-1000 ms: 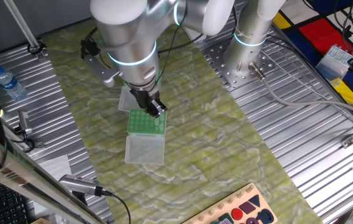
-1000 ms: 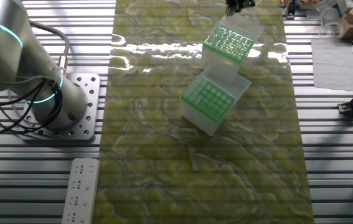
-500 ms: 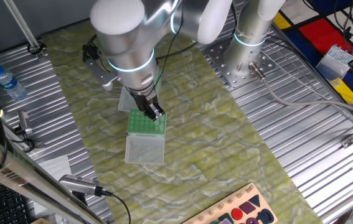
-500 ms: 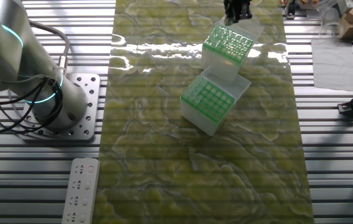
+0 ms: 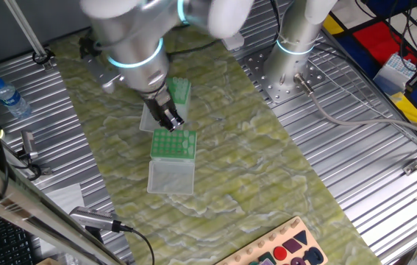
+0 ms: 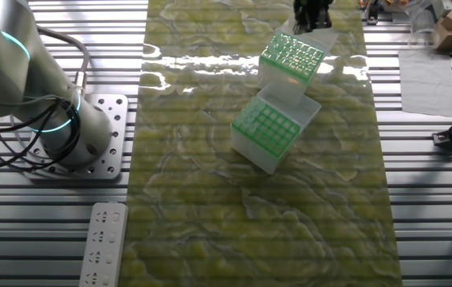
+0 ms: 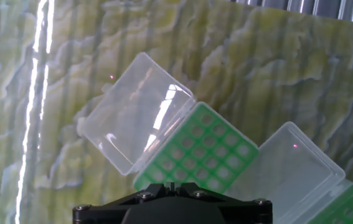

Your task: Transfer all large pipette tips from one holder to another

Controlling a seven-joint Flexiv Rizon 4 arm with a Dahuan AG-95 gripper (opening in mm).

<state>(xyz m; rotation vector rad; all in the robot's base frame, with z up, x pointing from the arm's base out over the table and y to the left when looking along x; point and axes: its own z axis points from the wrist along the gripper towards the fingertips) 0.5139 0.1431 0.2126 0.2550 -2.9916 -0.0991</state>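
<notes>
Green-gridded holders, two of them, sat on the mottled yellow-green mat [image 6: 210,199], close together on a diagonal, both with hinged clear lids thrown open. From the other fixed view, made out the glinting tip box [image 6: 291,54] higher in the picture, its grid speckled with whitish shine. Took that shine for light glaring off the grid, though single cones were too small to separate. Lower down, saw the plain tip box [image 6: 267,127], its grid green, with a few whitish tips along one edge, over a translucent body.

Spotted the gripper [image 5: 168,118] in one fixed view, dark and blurred under the silver wrist with its lit blue ring, hanging over the pair of boxes and touching neither. The fingers were together, though smeared in that view and cropped at the top edge of the other; the black housing ran along the bottom of the hand view. From the hand camera, looked down on an open lid [image 7: 136,112] lying flat on the mat, hinged to a green grid just beside it. Also noted a water bottle [image 5: 8,97] lying on the slatted metal table [image 5: 370,162], well apart from the mat.
</notes>
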